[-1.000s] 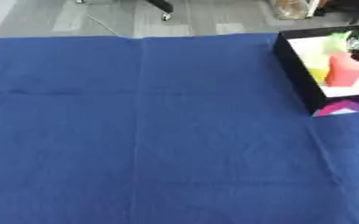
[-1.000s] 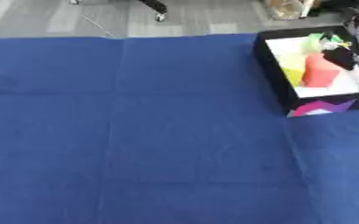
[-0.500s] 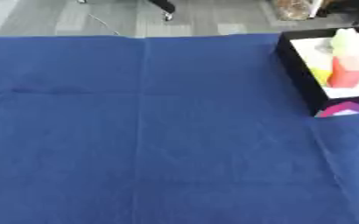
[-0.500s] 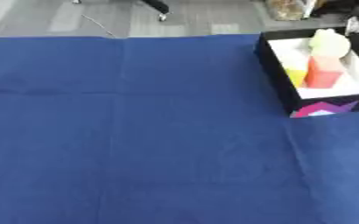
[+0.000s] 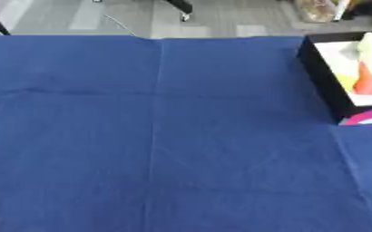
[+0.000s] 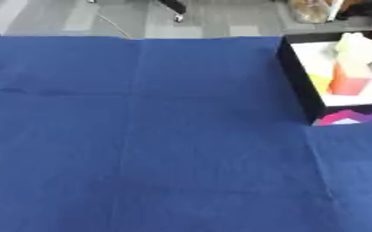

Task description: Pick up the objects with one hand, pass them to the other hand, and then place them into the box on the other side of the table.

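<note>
Right hand gone from box; objects inside.

On my far right I see the black, white-lined open box with a pink-patterned front. Inside it an orange-red block stands upright, a pale yellow-green rounded object beyond it, a yellow piece beside.

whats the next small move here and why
Probably tilt the head to look for anything left to move. The black box at the table's right edge already holds a pale yellow-green object, an orange block and a yellow piece; the blue tablecloth shows nothing to pick, and no robot hand is in view.
</note>
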Action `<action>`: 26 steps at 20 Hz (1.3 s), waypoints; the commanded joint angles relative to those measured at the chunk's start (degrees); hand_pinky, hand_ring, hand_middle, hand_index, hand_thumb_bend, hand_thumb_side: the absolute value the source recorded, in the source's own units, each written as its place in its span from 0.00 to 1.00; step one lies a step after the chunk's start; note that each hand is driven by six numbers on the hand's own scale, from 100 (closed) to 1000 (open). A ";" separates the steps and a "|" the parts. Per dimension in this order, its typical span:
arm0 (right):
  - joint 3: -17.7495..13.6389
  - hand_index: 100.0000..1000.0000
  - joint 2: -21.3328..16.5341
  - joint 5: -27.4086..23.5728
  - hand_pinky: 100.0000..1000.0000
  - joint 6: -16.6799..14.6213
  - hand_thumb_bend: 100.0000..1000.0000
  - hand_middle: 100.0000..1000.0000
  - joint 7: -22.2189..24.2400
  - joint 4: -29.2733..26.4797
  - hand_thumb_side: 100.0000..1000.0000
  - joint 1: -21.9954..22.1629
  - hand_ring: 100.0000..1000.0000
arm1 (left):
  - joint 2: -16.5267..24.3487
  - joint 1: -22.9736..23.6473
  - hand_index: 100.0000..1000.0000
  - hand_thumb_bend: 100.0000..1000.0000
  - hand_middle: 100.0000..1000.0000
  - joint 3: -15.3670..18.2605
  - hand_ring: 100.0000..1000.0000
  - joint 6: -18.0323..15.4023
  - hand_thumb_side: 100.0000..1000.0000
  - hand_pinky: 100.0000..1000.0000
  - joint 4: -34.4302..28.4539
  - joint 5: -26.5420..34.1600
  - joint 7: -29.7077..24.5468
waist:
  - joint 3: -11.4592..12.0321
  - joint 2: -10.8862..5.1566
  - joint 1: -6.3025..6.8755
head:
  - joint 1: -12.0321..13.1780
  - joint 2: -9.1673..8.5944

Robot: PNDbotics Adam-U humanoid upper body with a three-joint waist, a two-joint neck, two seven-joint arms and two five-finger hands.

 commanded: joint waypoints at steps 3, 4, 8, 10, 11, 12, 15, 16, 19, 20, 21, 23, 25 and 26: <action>0.10 1.00 4.73 -1.02 0.91 -0.87 0.00 0.58 6.32 -9.89 0.47 4.50 0.88 | -2.07 0.76 0.74 0.00 0.58 0.84 0.63 -1.99 0.88 0.75 -0.91 -1.36 2.44 | -0.22 -1.33 0.03 | 2.69 1.62; 0.10 1.00 6.12 -1.23 0.92 -0.48 0.00 0.57 7.01 -10.54 0.47 5.43 0.88 | -2.75 0.96 0.74 0.00 0.58 0.74 0.63 -2.33 0.88 0.75 -0.91 -1.72 2.57 | -0.27 -1.35 0.01 | 2.91 1.91; -0.30 1.00 10.36 -0.81 0.93 0.42 0.00 0.54 8.66 -12.17 0.48 8.61 0.87 | -5.39 1.62 0.73 0.00 0.58 0.43 0.62 -2.34 0.89 0.75 -0.91 -2.48 2.85 | -0.58 -1.26 0.00 | 2.96 2.45; -0.52 1.00 11.71 -0.77 0.93 0.87 0.00 0.53 9.06 -12.53 0.48 10.18 0.86 | -6.53 2.13 0.73 0.00 0.57 0.38 0.62 -2.05 0.89 0.75 -0.91 -2.81 2.70 | -0.65 -1.28 0.04 | 2.93 2.77; -0.70 1.00 12.34 -0.79 0.93 1.09 0.00 0.53 9.15 -12.61 0.49 10.96 0.86 | -7.09 2.60 0.73 0.00 0.57 0.40 0.62 -1.87 0.90 0.75 -0.91 -3.00 2.63 | -0.70 -1.35 0.07 | 2.94 2.98; -0.93 1.00 12.76 -0.81 0.93 1.30 0.00 0.52 9.14 -12.71 0.49 11.52 0.86 | -7.57 3.05 0.73 0.00 0.57 0.44 0.62 -1.75 0.90 0.75 -0.91 -3.19 2.58 | -0.71 -1.37 0.10 | 2.93 3.04; -1.27 1.00 13.10 -0.65 0.93 1.80 0.00 0.52 8.87 -12.73 0.48 12.26 0.86 | -8.68 3.74 0.72 0.00 0.57 0.34 0.61 -1.50 0.91 0.75 -0.91 -3.65 2.29 | -0.63 -1.30 0.15 | 2.35 3.60; -1.26 1.00 13.16 -0.51 0.93 1.88 0.00 0.52 8.93 -12.66 0.48 12.36 0.86 | -9.05 3.91 0.72 0.00 0.57 0.32 0.61 -1.36 0.91 0.75 -0.91 -3.77 2.19 | -0.59 -1.35 0.16 | 2.19 3.77; -1.21 1.00 13.27 -0.09 0.93 1.86 0.00 0.52 9.13 -12.55 0.48 12.45 0.86 | -10.03 4.28 0.72 0.00 0.57 0.26 0.61 -0.80 0.91 0.75 -0.91 -3.92 1.91 | -0.52 -1.47 0.23 | 1.82 4.00; -1.22 1.00 13.30 0.01 0.93 1.88 0.00 0.52 9.15 -12.52 0.48 12.47 0.86 | -10.17 4.29 0.72 0.00 0.57 0.22 0.61 -0.65 0.92 0.75 -0.91 -3.95 1.81 | -0.50 -1.50 0.23 | 1.71 4.07; -1.23 1.00 13.37 0.06 0.93 1.94 0.00 0.52 9.19 -12.44 0.48 12.46 0.86 | -10.29 4.23 0.72 0.01 0.57 0.15 0.61 -0.52 0.92 0.75 -0.91 -3.95 1.69 | -0.52 -1.57 0.22 | 1.59 4.15; -1.21 1.00 13.54 0.08 0.93 2.02 0.00 0.52 9.29 -12.36 0.48 12.35 0.85 | -10.63 3.98 0.72 0.01 0.57 0.10 0.61 -0.32 0.92 0.75 -0.91 -3.86 1.55 | -0.60 -1.67 0.22 | 1.43 4.20; -1.16 1.00 13.72 0.05 0.94 2.11 0.00 0.52 9.39 -12.34 0.48 12.18 0.85 | -10.89 3.54 0.73 0.01 0.57 -0.05 0.61 -0.04 0.92 0.75 -0.91 -3.73 1.39 | -0.69 -1.68 0.23 | 1.15 4.21; -1.09 1.00 13.78 0.06 0.94 2.15 0.00 0.52 9.51 -12.31 0.48 12.10 0.86 | -11.01 3.31 0.73 0.01 0.57 -0.15 0.61 0.10 0.92 0.75 -0.91 -3.71 1.24 | -0.73 -1.70 0.24 | 1.00 4.22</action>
